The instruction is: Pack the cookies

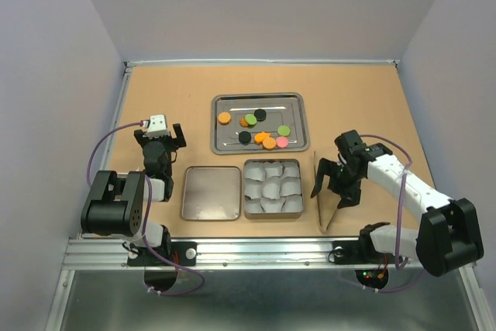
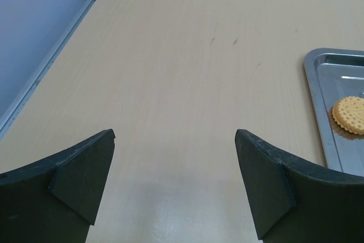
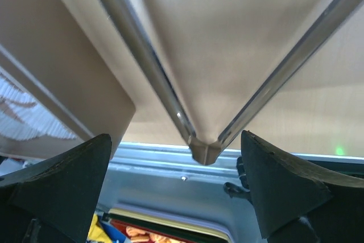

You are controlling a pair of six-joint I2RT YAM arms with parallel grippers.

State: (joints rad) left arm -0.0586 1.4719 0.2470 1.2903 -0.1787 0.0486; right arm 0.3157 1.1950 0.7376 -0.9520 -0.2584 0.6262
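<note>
While the cookies (image 1: pixel 260 129) are lying on the metal tray (image 1: pixel 260 96), far from both arms, the left gripper (image 2: pixel 175 133) and right gripper (image 3: pixel 176 135) are being held wide apart, with nothing being gripped.

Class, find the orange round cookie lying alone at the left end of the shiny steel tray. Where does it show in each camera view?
Top external: the orange round cookie lies upper middle, just inside the tray's left rim.
Left wrist: the same cookie sits at the far right edge, partly cut off.
Right wrist: not in it.
Shared landmark: the shiny steel tray, its left rim, seen in the top and left wrist views only.
</note>
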